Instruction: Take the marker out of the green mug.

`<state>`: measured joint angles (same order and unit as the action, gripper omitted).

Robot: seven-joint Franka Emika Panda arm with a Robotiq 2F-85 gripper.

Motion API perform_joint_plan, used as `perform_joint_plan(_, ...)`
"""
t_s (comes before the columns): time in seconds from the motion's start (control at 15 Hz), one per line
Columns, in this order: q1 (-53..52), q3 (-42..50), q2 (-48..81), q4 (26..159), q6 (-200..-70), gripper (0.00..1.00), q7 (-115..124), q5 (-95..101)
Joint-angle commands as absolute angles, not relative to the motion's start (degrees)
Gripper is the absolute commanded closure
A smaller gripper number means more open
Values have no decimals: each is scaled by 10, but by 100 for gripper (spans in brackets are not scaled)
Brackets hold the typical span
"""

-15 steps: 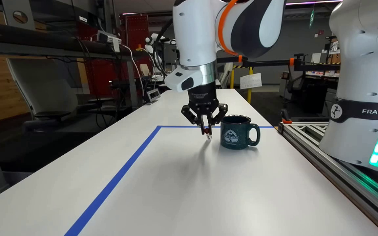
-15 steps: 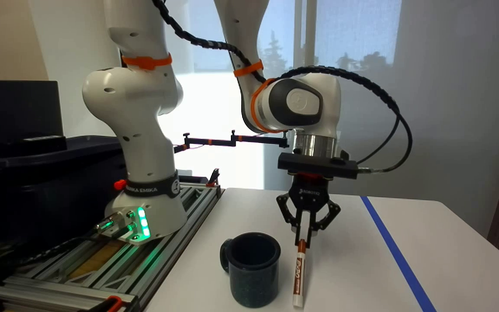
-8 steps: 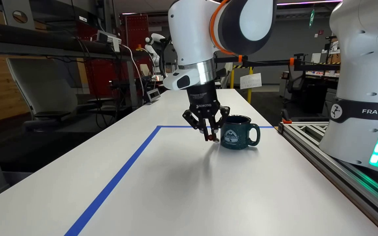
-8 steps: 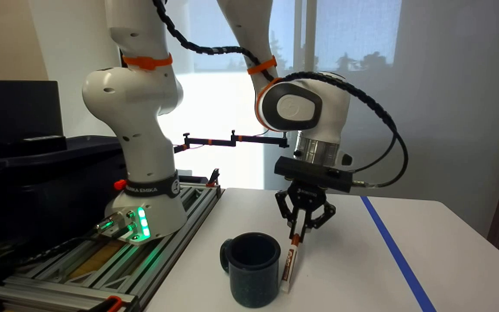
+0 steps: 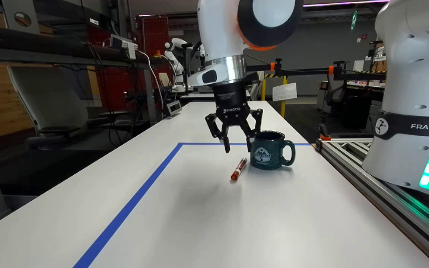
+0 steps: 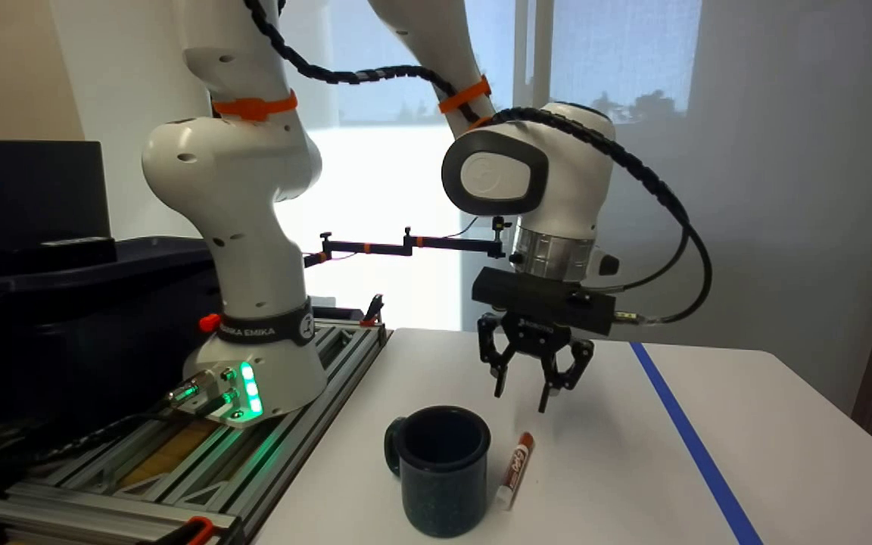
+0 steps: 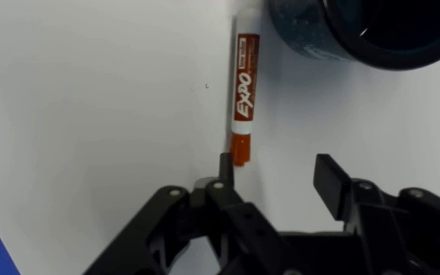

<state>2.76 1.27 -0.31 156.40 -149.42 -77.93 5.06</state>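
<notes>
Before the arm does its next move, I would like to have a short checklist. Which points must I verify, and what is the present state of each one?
1. Marker out of the green mug: ok, it lies on the table beside it.
2. Pincer released: ok, jaws apart with nothing held between them.
3. Pincer clear of the table: ok, it hangs above it in both exterior views.
4. Marker apart from the green mug: ok, a narrow gap shows in both exterior views.
5. Green mug upright: ok.
6. Nothing else inside the green mug: cannot tell, the bottom is too dark.
</notes>
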Motion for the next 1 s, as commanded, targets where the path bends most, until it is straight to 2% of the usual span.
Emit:
perform_joint_plan(0.0, 24, 23, -69, 1580, -1465, 10, -829, 8)
perform_joint_plan(0.07, 22, 27, -79, 1573, -1450, 2, -832, 6)
perform_joint_plan(0.13, 24, 30, -93, 1572, -1436, 0, -810, 22)
perform_joint_plan(0.27, 31, 30, -143, 1601, -1414, 0, -750, 60)
perform_joint_plan(0.47, 35, 25, -160, 1571, -1357, 0, -645, 86)
perform_joint_plan(0.53, 35, 23, -196, 1601, -1347, 0, -604, 88)
perform_joint_plan(0.93, 20, 28, -247, 1591, -1271, 0, -420, 62)
